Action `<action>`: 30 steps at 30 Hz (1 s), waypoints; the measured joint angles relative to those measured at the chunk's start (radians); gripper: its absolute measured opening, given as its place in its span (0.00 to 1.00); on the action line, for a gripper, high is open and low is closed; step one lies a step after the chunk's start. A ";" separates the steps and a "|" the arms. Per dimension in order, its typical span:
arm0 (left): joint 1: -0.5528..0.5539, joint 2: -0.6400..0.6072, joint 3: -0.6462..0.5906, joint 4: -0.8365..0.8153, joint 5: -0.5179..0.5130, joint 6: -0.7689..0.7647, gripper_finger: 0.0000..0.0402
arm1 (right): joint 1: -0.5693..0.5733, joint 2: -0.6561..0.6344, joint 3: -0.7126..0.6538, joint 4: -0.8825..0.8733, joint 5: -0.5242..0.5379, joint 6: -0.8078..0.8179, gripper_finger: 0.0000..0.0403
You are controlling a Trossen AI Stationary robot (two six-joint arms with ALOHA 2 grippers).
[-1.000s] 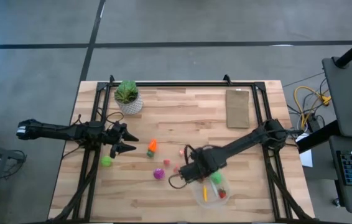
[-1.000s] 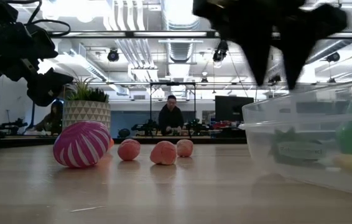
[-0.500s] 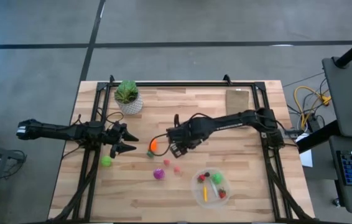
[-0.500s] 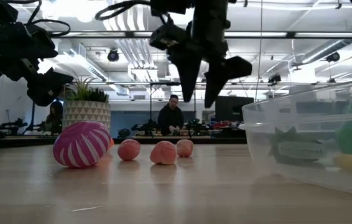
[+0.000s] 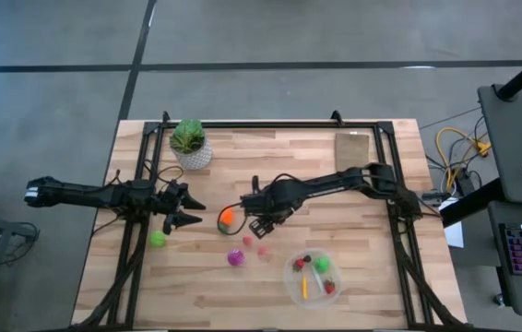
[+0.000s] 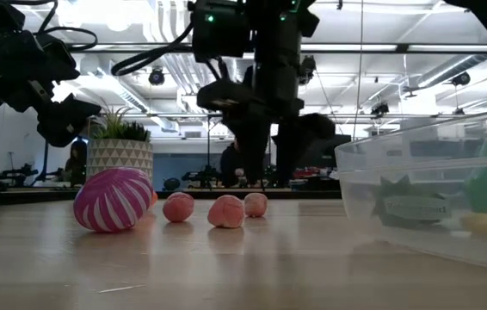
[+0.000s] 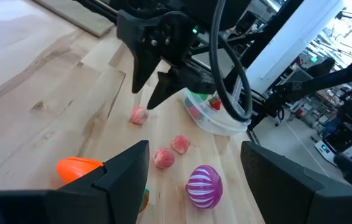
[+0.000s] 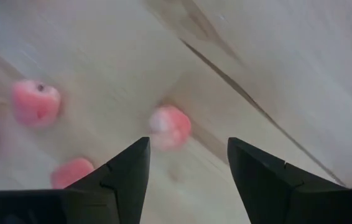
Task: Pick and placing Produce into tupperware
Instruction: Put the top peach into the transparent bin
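The right gripper (image 5: 259,224) hung mid-table, fingers spread wide and empty, above a pink piece (image 8: 170,127). The left gripper (image 5: 183,211), also open and empty, waited near the table's left edge. The bowl (image 5: 313,279) sat by the front edge.

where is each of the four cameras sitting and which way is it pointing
High view: overhead, straight down on the table; both arms show, right hand by the carrot.
Low view: tabletop height, level across to the room; right hand hangs over pink pieces.
Left wrist view: on the left arm, facing the right hand and bowl, own fingers below.
Right wrist view: looks down at a pink piece.
All share the pink pieces.
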 joint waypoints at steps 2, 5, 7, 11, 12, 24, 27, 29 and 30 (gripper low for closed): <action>0.000 0.000 0.000 0.000 0.000 0.000 0.60 | 0.000 0.005 0.000 0.022 0.000 -0.020 0.51; 0.000 0.000 0.000 0.000 -0.001 0.000 0.60 | 0.001 0.017 0.000 0.031 -0.004 -0.061 0.51; 0.000 0.001 0.001 0.000 -0.001 0.000 0.60 | 0.001 0.033 0.000 0.030 -0.004 -0.094 0.51; 0.000 -0.001 0.002 0.000 -0.001 -0.003 0.60 | 0.001 0.053 0.004 0.028 -0.004 -0.130 0.49; 0.000 -0.001 0.002 0.001 -0.001 -0.003 0.60 | 0.001 0.055 0.006 0.030 -0.004 -0.141 0.49; 0.000 0.000 0.002 0.002 -0.004 -0.003 0.60 | 0.001 0.061 0.009 0.028 -0.004 -0.174 0.36; 0.000 0.000 0.002 0.002 -0.004 -0.002 0.60 | 0.001 0.061 0.008 0.029 -0.007 -0.175 0.34; 0.000 0.001 0.002 0.001 -0.004 -0.002 0.60 | 0.001 0.061 0.004 0.041 -0.007 -0.182 0.33; 0.000 0.001 0.002 0.000 -0.004 -0.002 0.60 | 0.001 0.061 0.002 0.050 -0.007 -0.182 0.33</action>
